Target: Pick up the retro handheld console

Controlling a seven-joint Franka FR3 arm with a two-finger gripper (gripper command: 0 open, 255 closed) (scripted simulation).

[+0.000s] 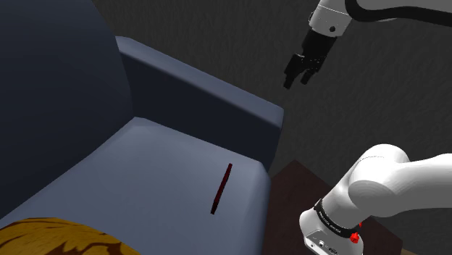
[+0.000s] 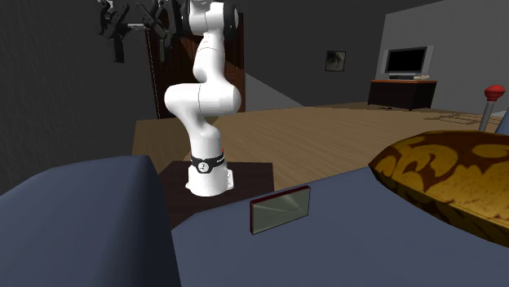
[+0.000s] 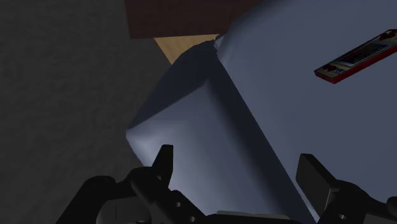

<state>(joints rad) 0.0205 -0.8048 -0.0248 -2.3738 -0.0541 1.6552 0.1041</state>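
On blue sofa seat (image 1: pixel 145 170), red-edged console (image 1: pixel 222 188)

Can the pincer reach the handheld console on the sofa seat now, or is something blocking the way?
Probably yes. The handheld console sits in the open on the sofa seat, with nothing over it. The open pincer hangs high above the armrest, and the patterned cushion lies well aside.
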